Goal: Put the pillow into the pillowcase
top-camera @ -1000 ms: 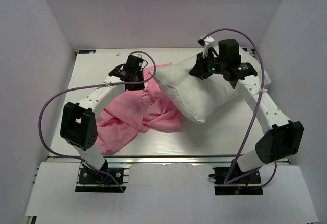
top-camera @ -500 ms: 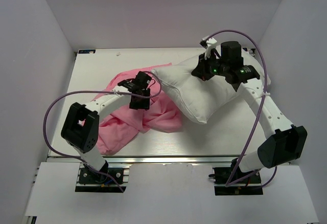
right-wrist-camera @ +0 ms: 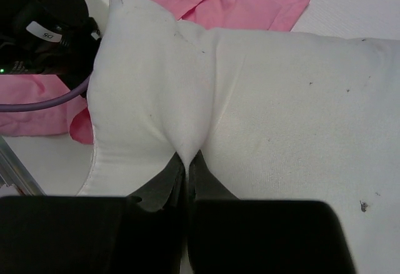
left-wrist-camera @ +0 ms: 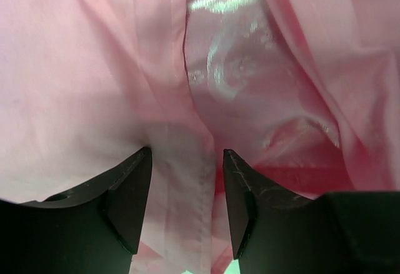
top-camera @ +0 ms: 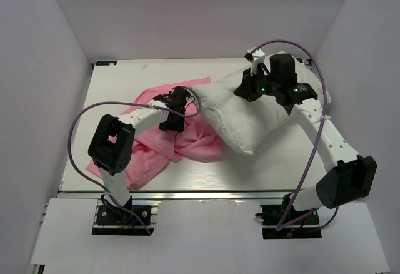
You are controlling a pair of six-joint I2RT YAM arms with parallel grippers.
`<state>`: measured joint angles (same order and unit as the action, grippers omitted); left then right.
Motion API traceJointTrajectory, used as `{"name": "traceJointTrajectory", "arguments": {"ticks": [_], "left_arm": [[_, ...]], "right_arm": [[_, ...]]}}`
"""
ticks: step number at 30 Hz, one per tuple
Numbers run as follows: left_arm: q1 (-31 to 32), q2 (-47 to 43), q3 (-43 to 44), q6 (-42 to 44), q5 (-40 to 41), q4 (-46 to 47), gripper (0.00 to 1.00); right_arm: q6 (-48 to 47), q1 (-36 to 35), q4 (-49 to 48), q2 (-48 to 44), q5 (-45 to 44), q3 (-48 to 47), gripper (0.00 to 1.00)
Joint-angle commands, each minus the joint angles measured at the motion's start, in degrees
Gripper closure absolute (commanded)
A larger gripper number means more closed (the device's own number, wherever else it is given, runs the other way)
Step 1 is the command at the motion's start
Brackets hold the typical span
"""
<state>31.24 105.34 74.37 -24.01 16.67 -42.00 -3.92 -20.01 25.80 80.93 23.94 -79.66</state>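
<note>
The plump white pillow [top-camera: 250, 121] lies diagonally on the right half of the table. My right gripper [top-camera: 247, 91] is at its far upper side, shut on a pinch of the pillow [right-wrist-camera: 281, 99] cover between its fingertips [right-wrist-camera: 186, 161]. The crumpled pink pillowcase [top-camera: 194, 142] is spread to the pillow's left, with one part tucked under the pillow's left corner. My left gripper [top-camera: 170, 122] points down onto the pillowcase [left-wrist-camera: 250, 86]. Its jaws stand open [left-wrist-camera: 186, 161], and a stitched hem fold of the pink fabric runs between the fingers.
White walls enclose the table [top-camera: 125, 80] on the left, back and right. A metal rail [top-camera: 206, 194] runs along the front edge. Purple cables loop from both arms, and the left arm's cable [right-wrist-camera: 44, 102] hangs beside the pillow's left corner.
My left arm swung from the back left to the pillowcase beside the pillow's left corner, and its jaws opened wider. The right gripper kept its pinch on the pillow.
</note>
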Motion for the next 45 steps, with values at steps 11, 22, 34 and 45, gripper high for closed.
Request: {"name": "traceJointTrajectory", "arguments": {"ticks": [11, 22, 34, 45], "left_arm": [[0.04, -1.8, -4.84, 2.04, 6.97, -1.07, 0.45], [0.04, -6.54, -0.9, 0.02, 8.03, -3.69, 0.79], [-0.04, -17.27, 0.43, -6.57, 3.9, -5.99, 0.9], [-0.04, -23.42, 4.82, -12.02, 3.55, -6.78, 0.94]], "right_arm": [[-0.12, 0.5, -5.06, -3.23, -0.21, 0.12, 1.0], [-0.38, 0.5, -4.01, -2.7, 1.36, -0.5, 1.0], [0.06, 0.06, -4.44, -0.95, 2.86, -1.99, 1.0], [-8.2, -8.64, -3.83, 0.46, -1.78, -1.2, 1.0]]}}
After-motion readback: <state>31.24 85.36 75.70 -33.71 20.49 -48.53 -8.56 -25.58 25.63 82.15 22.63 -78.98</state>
